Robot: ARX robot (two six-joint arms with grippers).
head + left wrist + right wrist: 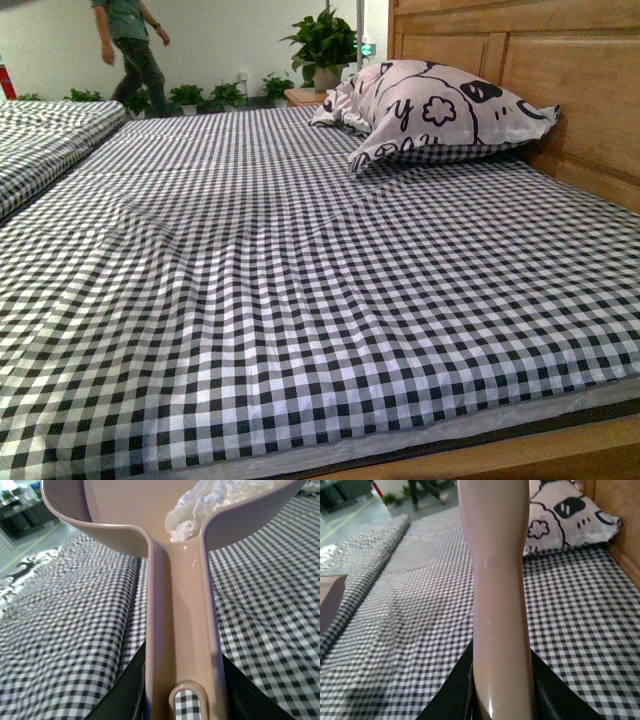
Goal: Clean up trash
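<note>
In the left wrist view my left gripper (pixel 184 690) is shut on the handle of a pinkish-beige dustpan (pixel 180 630). The trash (pixel 205 502), a crumpled white tissue wad, lies inside the pan's scoop next to where the handle joins. In the right wrist view my right gripper (pixel 502 690) is shut on the smooth pinkish brush handle (pixel 497 580), which rises out of the frame; the brush head is out of view. An edge of the dustpan (pixel 330 602) shows at one side there. Neither gripper nor the trash shows in the front view.
A black-and-white checked sheet (pixel 300 280) covers the bed. A printed pillow (pixel 430 110) lies against the wooden headboard (pixel 560 70) at the far right. A folded quilt lies on it to the left. A person (pixel 130 45) walks by potted plants (pixel 325 45) behind.
</note>
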